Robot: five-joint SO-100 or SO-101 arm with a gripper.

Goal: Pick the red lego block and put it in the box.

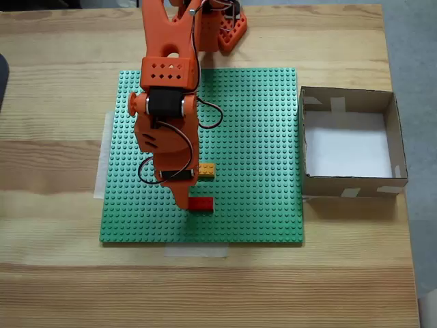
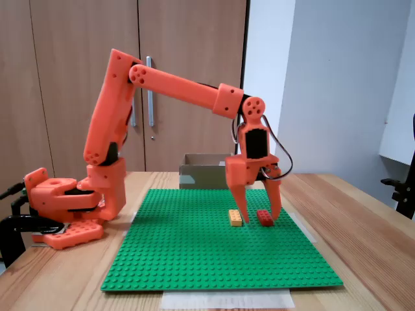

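Gripper (image 2: 261,219) just left of the red lego block (image 2: 264,217), jaws apart.
Go right over it, then down near the green baseplate's (image 1: 259,137) front edge, squeeze, miss the yellow brick (image 1: 206,170).

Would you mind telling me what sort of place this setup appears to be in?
Probably an office or lab: a wooden table before tall wooden cabinet doors, with a green baseplate taped down for the arm.

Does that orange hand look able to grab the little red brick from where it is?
Not quite yet. The hand hangs open just off the left end of the red brick. The yellow brick sits just outside one finger and does not seem to block it.
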